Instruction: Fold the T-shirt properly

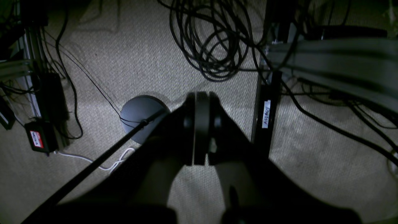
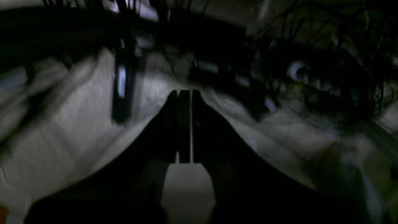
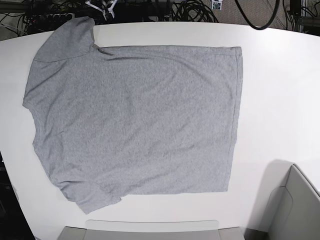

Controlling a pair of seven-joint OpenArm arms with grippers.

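Left gripper point(image 1: 202, 130) on my left wrist feed: jaws pressed together, empty, over carpet point(image 1: 149, 56) beside cables point(image 1: 211, 40). Right gripper point(image 2: 184, 124), blurred feed: jaws closed, empty. Base: T-shirt point(image 3: 135, 120) flat, plain side up, on table point(image 3: 280, 90).

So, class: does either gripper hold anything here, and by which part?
Nothing is held. The left gripper and right gripper are shut on nothing, over the floor; the T-shirt lies flat on the table.
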